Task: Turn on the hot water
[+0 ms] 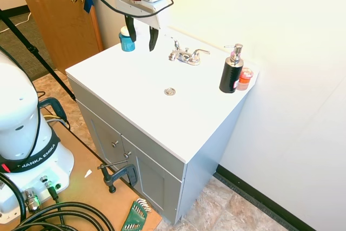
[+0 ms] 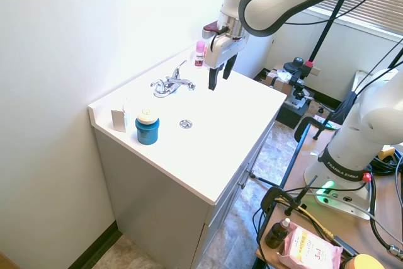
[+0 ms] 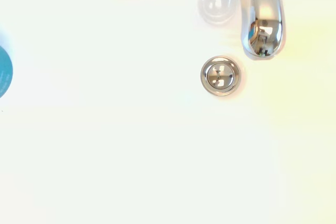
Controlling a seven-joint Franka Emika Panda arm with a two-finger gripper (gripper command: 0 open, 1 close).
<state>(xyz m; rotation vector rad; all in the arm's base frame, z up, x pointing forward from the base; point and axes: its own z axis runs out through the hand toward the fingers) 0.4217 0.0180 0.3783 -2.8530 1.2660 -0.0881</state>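
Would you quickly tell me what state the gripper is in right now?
Gripper: open, holding nothing, above the sink and clear of the faucet.

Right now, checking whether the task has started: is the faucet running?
Off: no stream falls from the spout toward the drain, and the gripper hangs clear of the hot lever.

A: In the wrist view the faucet spout runs off the frame edge; neither lever shows.

B: The teal jar there?

A: Only a sliver at the border. In the second exterior view, the gripper hides the black soap pump bottle, and the small pink jar is blurred.
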